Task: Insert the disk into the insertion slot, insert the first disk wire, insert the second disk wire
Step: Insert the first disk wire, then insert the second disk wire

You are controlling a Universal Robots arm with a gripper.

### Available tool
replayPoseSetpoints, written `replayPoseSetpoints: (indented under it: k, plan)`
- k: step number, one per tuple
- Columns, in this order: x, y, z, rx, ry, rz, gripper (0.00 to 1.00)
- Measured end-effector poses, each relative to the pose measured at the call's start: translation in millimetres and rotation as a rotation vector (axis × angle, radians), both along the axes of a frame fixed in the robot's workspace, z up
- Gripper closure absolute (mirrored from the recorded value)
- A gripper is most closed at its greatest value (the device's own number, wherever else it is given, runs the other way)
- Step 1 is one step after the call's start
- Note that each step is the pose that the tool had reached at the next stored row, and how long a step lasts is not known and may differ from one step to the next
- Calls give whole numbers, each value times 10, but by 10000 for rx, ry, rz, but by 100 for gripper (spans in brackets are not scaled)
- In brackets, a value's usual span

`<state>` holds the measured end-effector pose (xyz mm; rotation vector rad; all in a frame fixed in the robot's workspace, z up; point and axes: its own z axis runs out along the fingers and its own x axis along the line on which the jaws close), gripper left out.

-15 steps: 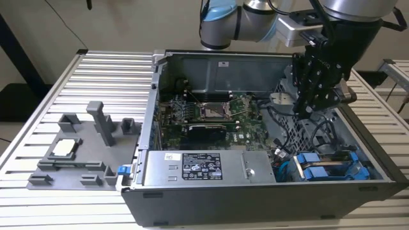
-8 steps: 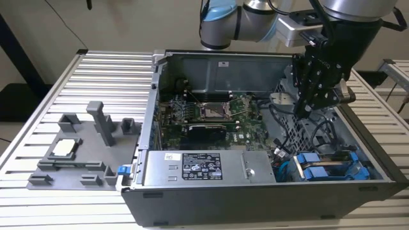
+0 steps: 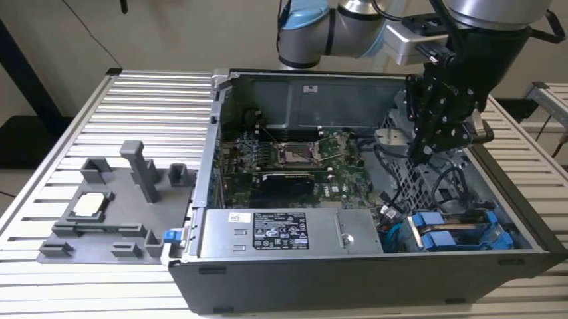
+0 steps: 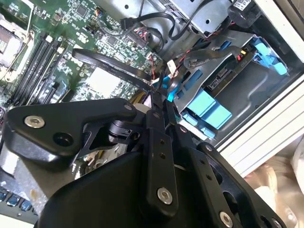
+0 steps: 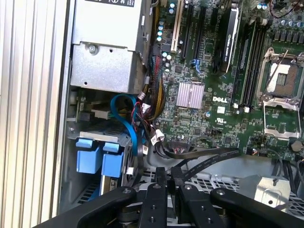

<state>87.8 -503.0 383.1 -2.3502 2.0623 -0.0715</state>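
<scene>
My black gripper [image 3: 419, 158] hangs inside the open computer case, above the tangle of cables at the exterior view's right. Its fingers stand pressed together in both wire-side pictures, the first wrist view [image 5: 168, 175] and the second wrist view [image 4: 159, 97]. A flat black disk wire [image 4: 109, 64] [image 5: 213, 156] loops over the motherboard and ends at the fingertips. The disk's blue carrier [image 3: 466, 232] [image 4: 209, 107] [image 5: 99, 161] sits in the insertion slot [image 3: 404, 232] of the grey drive cage, below the gripper. Two blue fronts lie side by side there.
The green motherboard [image 3: 293, 159] fills the case's middle, with the grey power supply [image 3: 284, 232] near the front wall. Blue and black cables [image 5: 130, 128] cross between the supply and the cage. A grey fixture tray [image 3: 116, 206] lies on the slatted table at the exterior view's left.
</scene>
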Motion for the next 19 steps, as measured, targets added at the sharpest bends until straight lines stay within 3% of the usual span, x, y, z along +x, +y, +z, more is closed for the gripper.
replayPoseSetpoints:
  k: [7, 12, 19]
  plan:
    - [8, -14, 0, -2, 16, -1, 84]
    - [64, -125, -5, 0, 128, 0, 84]
    - [167, -312, -14, 1, 319, 0, 84]
